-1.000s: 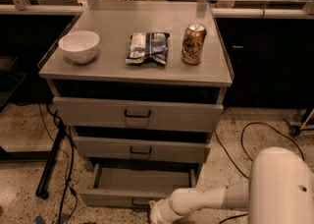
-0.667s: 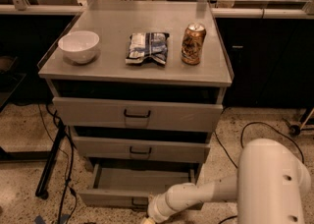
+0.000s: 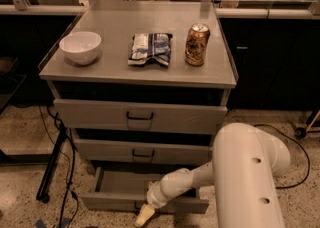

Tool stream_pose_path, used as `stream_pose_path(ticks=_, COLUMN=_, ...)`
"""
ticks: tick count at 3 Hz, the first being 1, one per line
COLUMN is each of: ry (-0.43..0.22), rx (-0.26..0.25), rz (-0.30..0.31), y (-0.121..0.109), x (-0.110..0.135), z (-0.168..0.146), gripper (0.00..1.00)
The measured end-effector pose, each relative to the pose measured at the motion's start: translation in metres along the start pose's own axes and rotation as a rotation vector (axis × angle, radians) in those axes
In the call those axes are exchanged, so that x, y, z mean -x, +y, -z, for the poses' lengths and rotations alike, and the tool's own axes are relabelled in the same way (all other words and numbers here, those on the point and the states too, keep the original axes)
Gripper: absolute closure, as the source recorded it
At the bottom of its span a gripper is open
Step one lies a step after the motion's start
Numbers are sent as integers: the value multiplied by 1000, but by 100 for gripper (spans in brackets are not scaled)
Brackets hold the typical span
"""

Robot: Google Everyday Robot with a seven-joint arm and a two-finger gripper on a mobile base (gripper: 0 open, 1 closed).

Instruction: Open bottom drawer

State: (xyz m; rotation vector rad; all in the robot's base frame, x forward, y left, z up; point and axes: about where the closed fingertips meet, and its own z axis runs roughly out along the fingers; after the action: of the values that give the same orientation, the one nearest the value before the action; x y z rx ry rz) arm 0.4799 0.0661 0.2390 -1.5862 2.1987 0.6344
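Cabinet of grey metal (image 3: 220, 74) with three stacked drawers. The shallow grey bottom drawer (image 3: 112, 201) sits at floor level, standing partly out toward the camera. Its long axis runs left to right and its front faces the viewer. The cream-tipped gripper (image 3: 145, 215) of the white robot arm (image 3: 240, 172) hangs just before the centre of that front. Whether it is spread or pressed together cannot be told. A white ceramic bowl (image 3: 80, 47), crumpled snack bag (image 3: 150, 48) and orange drink can (image 3: 197, 45) rest on top.

Speckled terrazzo floor (image 3: 25, 132), dark cabinets (image 3: 270, 62) behind, dim light
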Motion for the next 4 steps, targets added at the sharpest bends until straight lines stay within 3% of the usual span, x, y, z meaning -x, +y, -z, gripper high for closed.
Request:
stream_pose_path(ticks=1, ry=3, rx=0, rz=4, y=-1, x=1, z=-1, gripper=0)
stream_pose_path(ticks=4, ry=63, rx=43, rz=-70, y=-9, x=-53, z=-54, gripper=0)
